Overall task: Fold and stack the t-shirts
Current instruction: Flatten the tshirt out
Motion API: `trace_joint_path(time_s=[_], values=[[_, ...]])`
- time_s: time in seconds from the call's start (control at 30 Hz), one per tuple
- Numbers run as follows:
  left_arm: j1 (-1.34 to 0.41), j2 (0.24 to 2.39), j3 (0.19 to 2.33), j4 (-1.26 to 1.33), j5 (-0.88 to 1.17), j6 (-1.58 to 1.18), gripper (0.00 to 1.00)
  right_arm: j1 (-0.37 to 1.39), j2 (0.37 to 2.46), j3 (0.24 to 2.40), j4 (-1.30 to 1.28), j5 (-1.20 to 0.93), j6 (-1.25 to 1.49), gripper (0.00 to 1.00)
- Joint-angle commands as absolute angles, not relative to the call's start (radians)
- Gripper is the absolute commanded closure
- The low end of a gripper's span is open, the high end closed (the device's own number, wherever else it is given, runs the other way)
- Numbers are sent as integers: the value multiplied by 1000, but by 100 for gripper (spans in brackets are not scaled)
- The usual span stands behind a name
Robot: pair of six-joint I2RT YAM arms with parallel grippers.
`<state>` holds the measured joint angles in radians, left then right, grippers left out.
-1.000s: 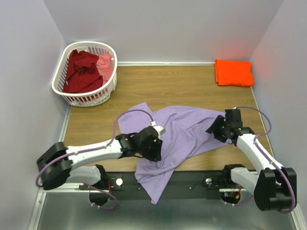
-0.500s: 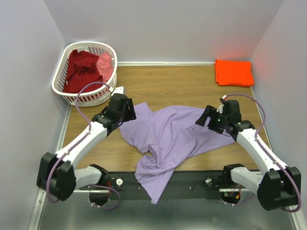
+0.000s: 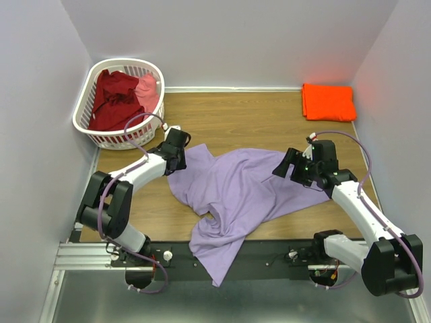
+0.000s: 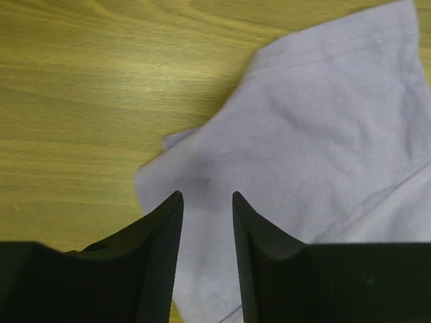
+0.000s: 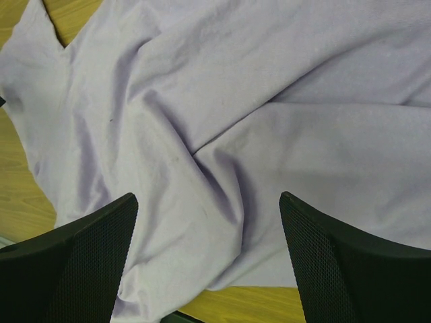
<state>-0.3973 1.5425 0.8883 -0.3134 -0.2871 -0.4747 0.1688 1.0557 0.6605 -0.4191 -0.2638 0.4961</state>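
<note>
Lavender t-shirt (image 3: 236, 188): rumpled on the table (image 3: 236, 121), draping over its near edge.
Orange t-shirt (image 3: 328, 101): folded, far right corner.
Left gripper (image 4: 205, 202): jaws narrowly apart over the lavender corner, nothing pinched.
Right gripper (image 5: 207, 202): spread wide above the lavender cloth.

Left end effector (image 4: 206, 195) ajar, right (image 5: 209, 196) wide-open

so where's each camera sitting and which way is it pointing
Top external: above and behind the arms, looking down on the table; left gripper and right gripper show.
Left wrist: looks down at a corner of the lavender t-shirt on wood; its two black fingers show.
Right wrist: looks down on that shirt's folds; its fingers stand wide apart.
All three share the lavender t-shirt.
</note>
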Motion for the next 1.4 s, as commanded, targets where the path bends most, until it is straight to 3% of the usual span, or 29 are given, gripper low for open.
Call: trace_joint_path(time_s=[0.0,0.43,0.67,0.7,0.87,1.03,1.37], values=[[-426,1577,907,-272,-229,-485,60,172,1046,652,-405,-284,480,8],[-561,1740,951,-229,-117,-525,61,172,1031,641,-407,-281,477,8],[-854,1658,957,-241,-17,-627,62,173,1040,653,-408,-270,471,8],[-865,1631,939,-245,-47,-638,66,173,1043,657,-408,-262,469,8],[-818,1595,859,-252,-138,-655,68,173,1058,666,-408,-267,463,8],[-651,1612,859,-212,-143,-580,65,173,1062,670,-408,-275,465,8],[-500,1815,1155,-280,-161,-451,47,173,1051,696,-422,-245,462,8]])
